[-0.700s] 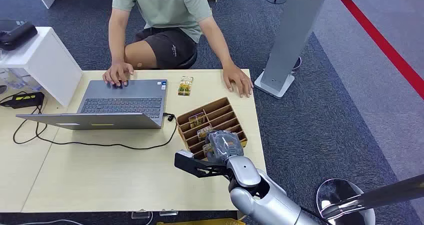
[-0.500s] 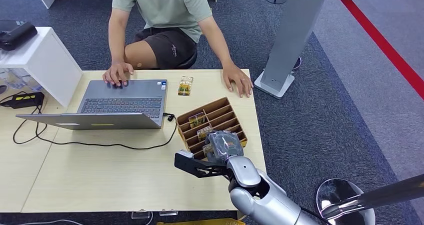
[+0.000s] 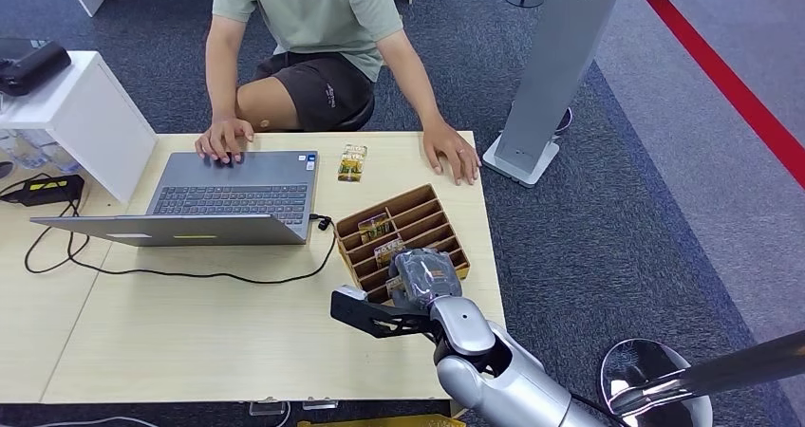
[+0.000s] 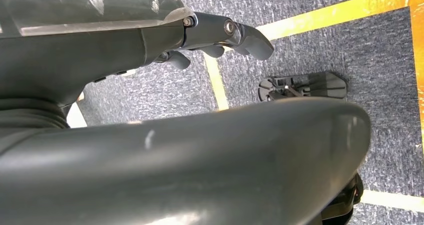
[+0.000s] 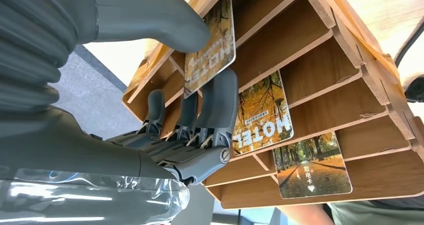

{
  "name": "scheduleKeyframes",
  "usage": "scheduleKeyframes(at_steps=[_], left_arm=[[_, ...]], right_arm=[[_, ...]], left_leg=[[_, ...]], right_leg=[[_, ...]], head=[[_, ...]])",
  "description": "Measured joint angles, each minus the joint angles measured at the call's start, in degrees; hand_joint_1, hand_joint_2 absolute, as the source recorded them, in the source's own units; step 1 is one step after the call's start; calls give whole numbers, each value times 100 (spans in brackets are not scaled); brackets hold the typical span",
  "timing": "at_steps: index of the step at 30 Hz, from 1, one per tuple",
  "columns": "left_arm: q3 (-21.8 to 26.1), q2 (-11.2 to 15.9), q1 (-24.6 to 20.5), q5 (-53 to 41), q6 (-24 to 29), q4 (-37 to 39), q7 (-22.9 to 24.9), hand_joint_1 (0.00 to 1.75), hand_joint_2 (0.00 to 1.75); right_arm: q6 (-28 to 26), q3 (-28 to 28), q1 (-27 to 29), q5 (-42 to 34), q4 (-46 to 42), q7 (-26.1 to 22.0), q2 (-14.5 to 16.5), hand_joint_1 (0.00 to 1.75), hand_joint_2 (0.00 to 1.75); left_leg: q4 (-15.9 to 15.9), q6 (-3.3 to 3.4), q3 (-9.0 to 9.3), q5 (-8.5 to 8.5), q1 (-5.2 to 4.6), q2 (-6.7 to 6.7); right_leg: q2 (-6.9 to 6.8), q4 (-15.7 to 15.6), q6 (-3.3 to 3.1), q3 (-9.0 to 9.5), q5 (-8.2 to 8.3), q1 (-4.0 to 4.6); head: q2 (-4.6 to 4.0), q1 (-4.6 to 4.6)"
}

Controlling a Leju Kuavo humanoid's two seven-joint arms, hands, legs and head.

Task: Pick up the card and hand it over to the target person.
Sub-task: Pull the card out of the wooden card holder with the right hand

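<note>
One right hand rests over the near end of the wooden rack on the surface; beyond the rack sits a person. Right wrist view: thumb and fingers pinch a card in the rack's slot. Left wrist view: the left hand hangs over carpet, fingers slightly curled, holding nothing.

Light wood table, pale top. On it: an open grey laptop at the far left portion, its black cable trailing across the surface; a slotted wooden card rack near the right edge, cards standing in its slots; a single card lying flat just beside the laptop's far right corner. A person's two hands rest on the far edge.
</note>
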Motion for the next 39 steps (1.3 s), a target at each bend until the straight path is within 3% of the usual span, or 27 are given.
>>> scheduleKeyframes(at_steps=[3,12,17,28,34,39], left_arm=[[4,9,-1,8,5,1,3,0,0],[15,-4,1,32,0,-11,9,0,0],[4,-17,1,27,-9,-16,12,0,0],[-1,-17,0,39,-20,-23,-28,0,0],[-168,-19,-42,-91,-69,-34,13,0,0],[-308,-24,-211,-195,-115,-33,113,0,0]], right_arm=[[3,11,-7,-22,20,-9,9,129,175],[-9,-9,-2,-64,-38,-29,8,130,175],[-17,-44,1,-76,-116,-34,-32,174,175],[-39,-1,-105,-56,-189,-115,-31,175,175],[-105,242,-966,-206,144,-528,220,175,175],[-284,442,-2220,-530,1565,-1066,827,175,175]], left_leg=[[-1,0,0,1,0,1],[-1,0,0,1,0,0],[-1,0,0,1,-1,-2],[0,0,-2,2,-1,-2],[8,0,-11,0,-4,20],[3,-4,-20,15,-7,38]], right_leg=[[1,-1,0,0,1,0],[0,0,-1,0,1,0],[-2,-1,0,1,0,0],[-2,1,0,-2,1,-1],[21,14,-1,-20,4,-4],[39,20,-9,-40,22,-7]], head=[[0,0],[0,0],[0,0],[0,0],[0,0],[0,0]])
